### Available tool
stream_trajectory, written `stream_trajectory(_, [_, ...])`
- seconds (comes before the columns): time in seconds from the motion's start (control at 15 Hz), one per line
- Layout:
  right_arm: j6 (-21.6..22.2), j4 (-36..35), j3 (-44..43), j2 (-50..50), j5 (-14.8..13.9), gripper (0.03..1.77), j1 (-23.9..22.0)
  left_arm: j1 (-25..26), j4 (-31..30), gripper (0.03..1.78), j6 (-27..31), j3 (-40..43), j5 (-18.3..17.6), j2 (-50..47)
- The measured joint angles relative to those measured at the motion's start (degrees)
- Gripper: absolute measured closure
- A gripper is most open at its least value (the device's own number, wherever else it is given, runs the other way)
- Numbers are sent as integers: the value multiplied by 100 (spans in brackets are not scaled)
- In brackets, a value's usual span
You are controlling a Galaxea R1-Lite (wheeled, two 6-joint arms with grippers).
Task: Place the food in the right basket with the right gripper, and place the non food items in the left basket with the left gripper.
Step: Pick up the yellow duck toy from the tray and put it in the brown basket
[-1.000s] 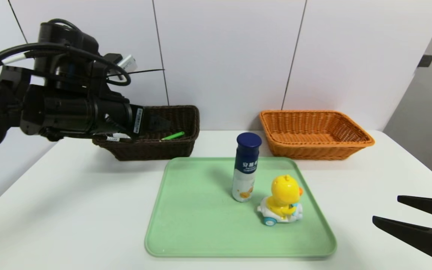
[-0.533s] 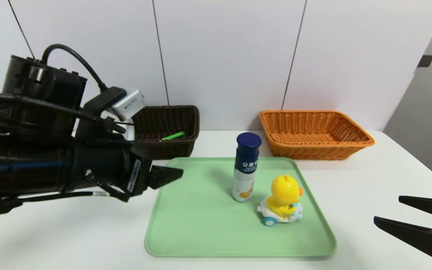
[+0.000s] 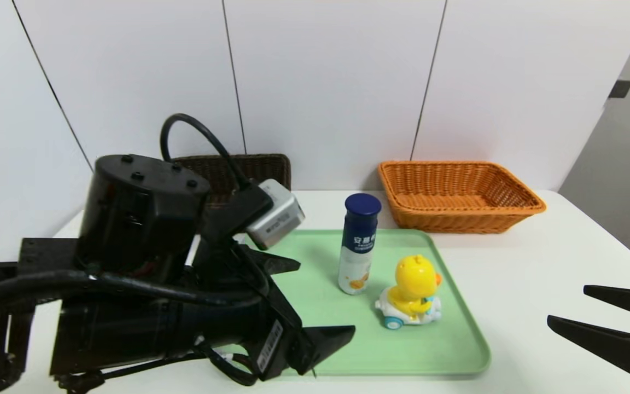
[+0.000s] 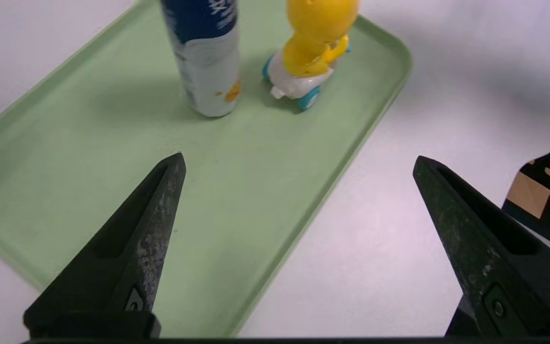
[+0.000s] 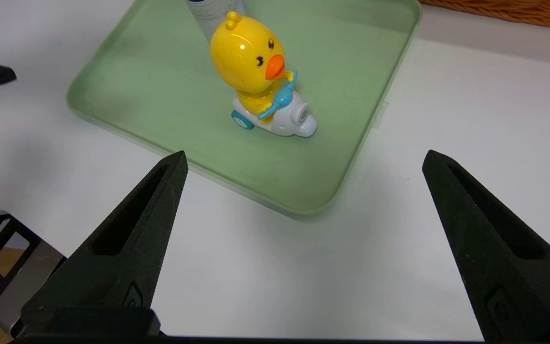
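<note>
My left gripper [image 3: 323,301] hangs over the near left part of the green tray [image 3: 457,361], its two black fingers [image 4: 146,224] spread wide with nothing between them. In the left wrist view one finger lies above the tray's floor and the other above the white table [image 3: 512,257] just off the tray's edge. My right gripper [image 3: 572,306] is parked to the right of the tray, over the table and apart from the tray's rim, fingers [image 5: 470,224] likewise spread and empty.

On the tray, toward its right half, stands the bottle [image 3: 359,246]: upright, dark blue cap and upper band, white lower body with an orange mark. Just beside it, on the side nearer me and slightly to the right, sits the yellow duck toy [image 3: 412,293] on its white wheeled base; bottle and toy are close, and I cannot tell whether they touch.

Beyond the tray's far right corner rests the orange basket [image 3: 457,197], against the wall. Beyond the tray's far left corner is the dark brown basket [image 3: 271,167], mostly hidden behind my left arm; its contents are not visible.
</note>
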Motion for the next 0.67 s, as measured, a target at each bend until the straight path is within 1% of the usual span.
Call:
stream_trajectory(0.07, [0,6,-2,0,0,10,-2,-116,-151,12,71,22,-40,127])
stream_trajectory(0.13, [0,9,-2,0,-5,10,-2,-195,-302,12,174,39,-201,258])
stream_trajectory(0.2, [2,12,16,-2,-10,10,-6,-232,-411,12,235,41,-479,358])
stream_trajectory(0.33, [4,22,28,-6,-22,10,-9,-265,-560,12,360,45,-1165,573])
stream_trajectory(0.4, [9,30,38,-17,-27,10,-11,-269,-653,12,467,44,-1329,694])
stream_trajectory(0.67, [2,65,105,-100,-22,10,-105,-273,-1364,12,751,17,-1502,1257])
